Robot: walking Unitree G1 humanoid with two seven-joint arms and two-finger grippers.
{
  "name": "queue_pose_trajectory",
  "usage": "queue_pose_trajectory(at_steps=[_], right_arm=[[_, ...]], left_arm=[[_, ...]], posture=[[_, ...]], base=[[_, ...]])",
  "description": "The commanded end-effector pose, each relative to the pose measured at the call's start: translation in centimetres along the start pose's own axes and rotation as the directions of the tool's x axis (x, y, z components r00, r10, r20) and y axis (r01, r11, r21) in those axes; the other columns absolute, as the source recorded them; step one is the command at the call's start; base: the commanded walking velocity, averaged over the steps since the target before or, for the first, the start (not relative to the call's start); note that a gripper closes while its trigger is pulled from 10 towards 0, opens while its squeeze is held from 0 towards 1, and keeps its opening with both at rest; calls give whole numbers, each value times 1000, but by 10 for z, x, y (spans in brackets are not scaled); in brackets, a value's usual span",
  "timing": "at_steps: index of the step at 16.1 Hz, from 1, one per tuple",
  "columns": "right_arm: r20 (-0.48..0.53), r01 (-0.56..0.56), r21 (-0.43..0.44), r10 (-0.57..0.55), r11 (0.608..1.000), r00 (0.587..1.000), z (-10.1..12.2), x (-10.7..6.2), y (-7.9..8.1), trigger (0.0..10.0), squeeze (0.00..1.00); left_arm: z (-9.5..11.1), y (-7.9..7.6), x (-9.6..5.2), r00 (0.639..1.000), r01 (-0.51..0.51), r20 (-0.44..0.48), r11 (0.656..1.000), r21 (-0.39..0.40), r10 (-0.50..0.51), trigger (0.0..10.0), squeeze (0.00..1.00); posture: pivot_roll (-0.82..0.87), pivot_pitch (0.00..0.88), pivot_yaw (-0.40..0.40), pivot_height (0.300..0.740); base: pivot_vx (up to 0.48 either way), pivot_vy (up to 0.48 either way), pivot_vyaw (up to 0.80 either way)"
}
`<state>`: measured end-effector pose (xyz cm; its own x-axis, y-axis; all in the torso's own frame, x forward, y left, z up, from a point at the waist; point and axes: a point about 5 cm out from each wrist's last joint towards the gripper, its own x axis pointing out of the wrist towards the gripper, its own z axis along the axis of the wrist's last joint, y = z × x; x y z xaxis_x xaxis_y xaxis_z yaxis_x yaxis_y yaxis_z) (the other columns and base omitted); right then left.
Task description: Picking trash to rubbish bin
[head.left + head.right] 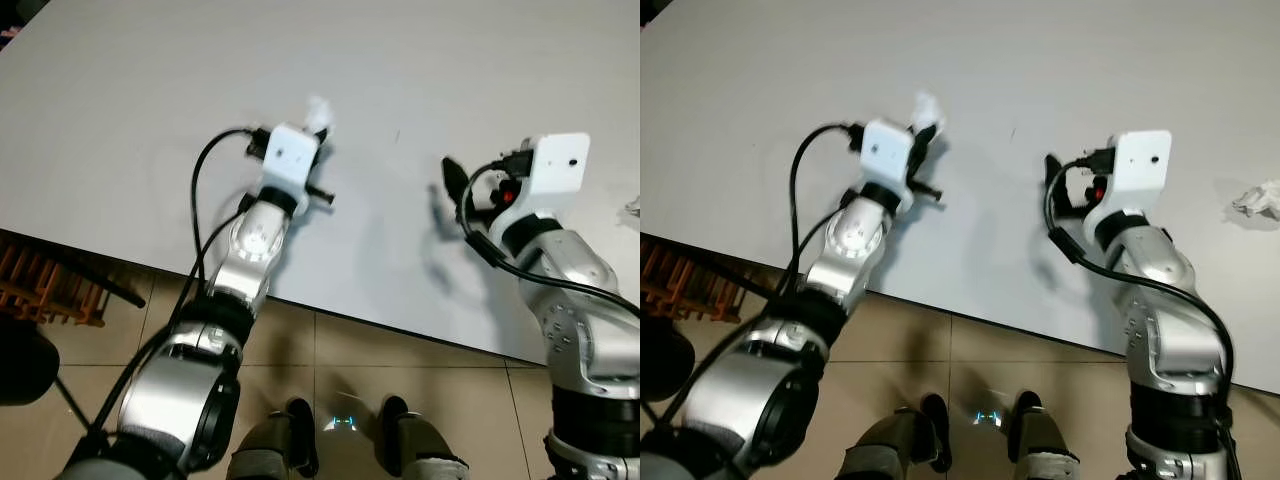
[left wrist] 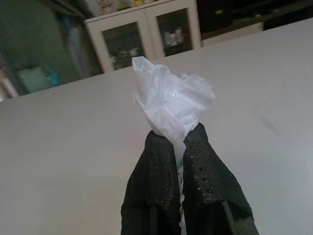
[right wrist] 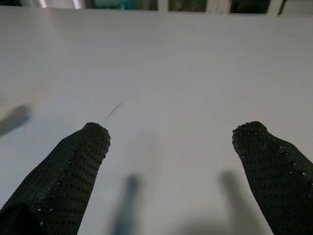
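Crumpled white plastic trash (image 2: 171,105) sits pinched between the dimpled black fingers (image 2: 205,171) of the left gripper (image 2: 178,142), above the smooth grey table (image 1: 450,80). Right gripper (image 3: 171,132) hovers over the table, fingers wide apart.

Tabletop (image 1: 420,80) lying open between both arms; paper wad (image 1: 1258,199) sitting well right; chair (image 1: 45,290) crowding floor at left.

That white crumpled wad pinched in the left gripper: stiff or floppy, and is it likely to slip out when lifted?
The crumpled white wad looks thin and creased, so probably soft and very light. The left gripper pinches only its lower tail, and the bulk stands unsupported above the fingers, so it may flop or tear rather than slip.
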<state>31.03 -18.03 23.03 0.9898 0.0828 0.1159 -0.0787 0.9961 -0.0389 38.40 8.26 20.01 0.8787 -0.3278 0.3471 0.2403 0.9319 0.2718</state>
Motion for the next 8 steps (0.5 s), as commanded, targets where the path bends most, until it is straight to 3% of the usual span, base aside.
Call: queue_pose_trajectory(at_steps=[1, 2, 4, 8], right_arm=[[25, 34, -42, -33, 999, 999, -1, 1, 0, 10000, 0], [42, 62, -59, -60, 996, 997, -2, 3, -1, 10000, 0], [105, 133, -73, -125, 988, 987, -4, 11, 0, 10000, 0], [150, 166, -46, -158, 985, 976, -14, 21, 5, 10000, 0]], left_arm=[[0, 6, -4, 999, -42, 9, 999, 13, 42, 10000, 0], [-2, 9, -7, 998, -62, 9, 998, 22, 62, 10000, 0], [-5, 30, -16, 986, -165, 12, 986, 30, 165, 10000, 0], [-8, 41, -31, 969, -247, 28, 969, 14, 247, 10000, 0]], posture=[[-98, 236, 114, 740], [-91, 223, 114, 740], [-81, 196, 111, 740], [-58, 148, 105, 740]], base=[[0, 0, 0], [0, 0, 0], [0, 0, 0], [0, 0, 0]])
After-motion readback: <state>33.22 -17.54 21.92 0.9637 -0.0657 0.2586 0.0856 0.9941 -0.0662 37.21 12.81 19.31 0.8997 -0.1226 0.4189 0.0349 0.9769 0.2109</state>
